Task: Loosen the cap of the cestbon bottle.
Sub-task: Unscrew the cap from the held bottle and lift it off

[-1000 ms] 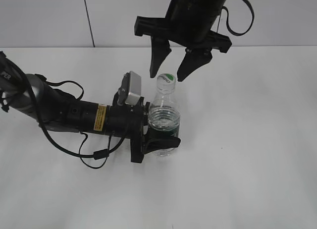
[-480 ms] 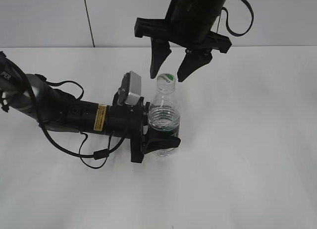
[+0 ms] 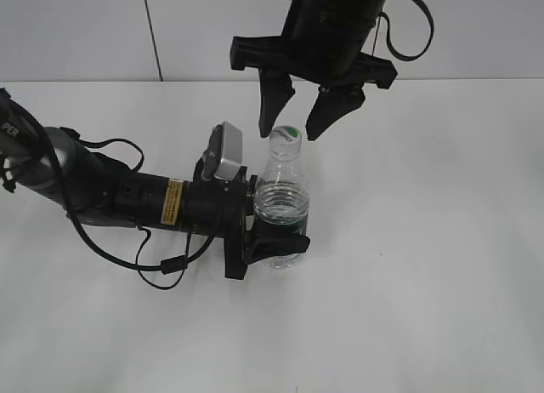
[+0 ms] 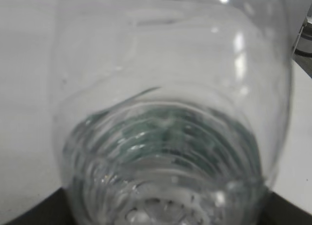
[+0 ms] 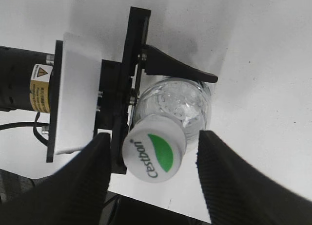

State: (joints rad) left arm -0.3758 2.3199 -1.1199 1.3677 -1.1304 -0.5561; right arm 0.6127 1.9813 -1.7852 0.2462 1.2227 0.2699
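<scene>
Right tool straddles cap printed "Cestbon".

One cestbon bottle, standing on counter. One cap, white with green patch. Two arms, one claw each: left claw, right claw. Left wrist view too blurred, probably same single bottle.

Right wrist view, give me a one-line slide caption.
Open right tool straddles the white cap of a water bottle clamped by the left tool.
</scene>
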